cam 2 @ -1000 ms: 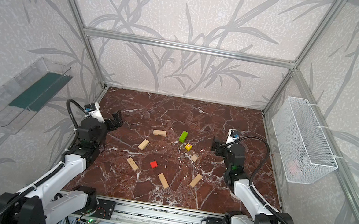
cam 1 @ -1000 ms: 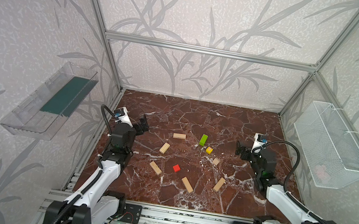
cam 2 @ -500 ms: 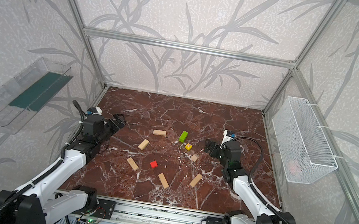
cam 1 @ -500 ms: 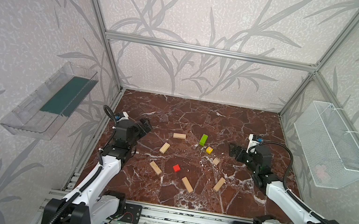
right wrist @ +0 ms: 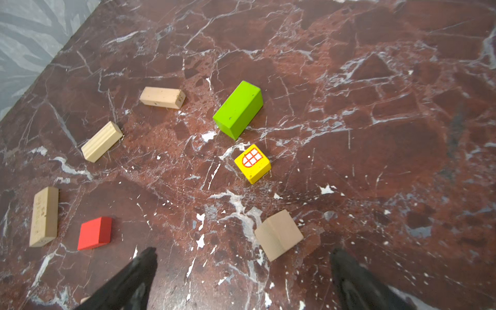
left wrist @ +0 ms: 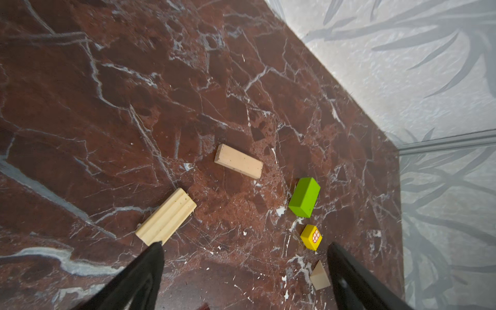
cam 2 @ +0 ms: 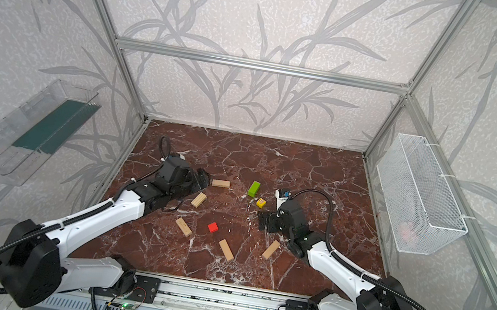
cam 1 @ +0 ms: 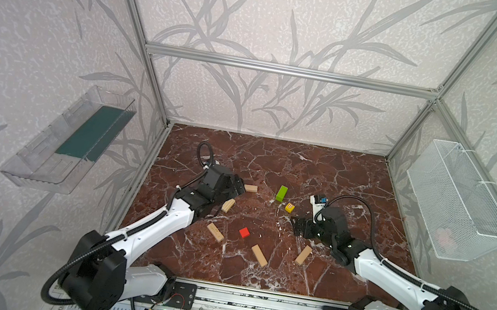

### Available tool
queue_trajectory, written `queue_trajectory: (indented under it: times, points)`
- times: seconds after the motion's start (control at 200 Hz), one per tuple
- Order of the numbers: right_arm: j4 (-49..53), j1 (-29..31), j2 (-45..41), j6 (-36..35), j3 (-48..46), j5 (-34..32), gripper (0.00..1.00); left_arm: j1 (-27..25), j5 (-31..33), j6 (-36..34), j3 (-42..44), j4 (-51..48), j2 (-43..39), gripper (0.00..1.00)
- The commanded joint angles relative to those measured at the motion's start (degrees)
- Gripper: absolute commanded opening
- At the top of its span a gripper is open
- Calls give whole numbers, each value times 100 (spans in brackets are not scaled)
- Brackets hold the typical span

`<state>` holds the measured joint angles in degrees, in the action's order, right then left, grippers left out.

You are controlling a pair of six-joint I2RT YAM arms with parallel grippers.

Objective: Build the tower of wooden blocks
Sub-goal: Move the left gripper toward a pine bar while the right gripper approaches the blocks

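In both top views the marble floor [cam 1: 290,159] toward the top of the frame lies bare. Mid-floor the lime-green bar [cam 1: 281,193] and yellow cube [cam 1: 289,207] sit near each other. The red cube [cam 1: 244,232] and lower planks [cam 1: 259,255] lie scattered below, the gaps probably wide enough to pass.

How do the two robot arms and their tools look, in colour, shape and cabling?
The left arm and the right arm both have white shells with black joints, and black ribbed cables loop alongside them. The left tool and the right tool have black, tapering fingers.
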<state>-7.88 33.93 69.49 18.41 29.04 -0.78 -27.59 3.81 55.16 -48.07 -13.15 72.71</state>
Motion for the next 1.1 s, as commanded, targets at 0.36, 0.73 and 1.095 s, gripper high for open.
queue_trajectory:
  times: [0.36,0.73,1.095]
  points:
    - [-493,500,695,-681,501,-86,99,-396,662,591,-1200,-775,2028,88]
    - [-672,509,506,-722,341,-344,99,-405,589,766,-1899,-503,3121,86]
    - [-637,509,427,-749,327,-415,99,-391,581,786,-2729,-720,3988,82]
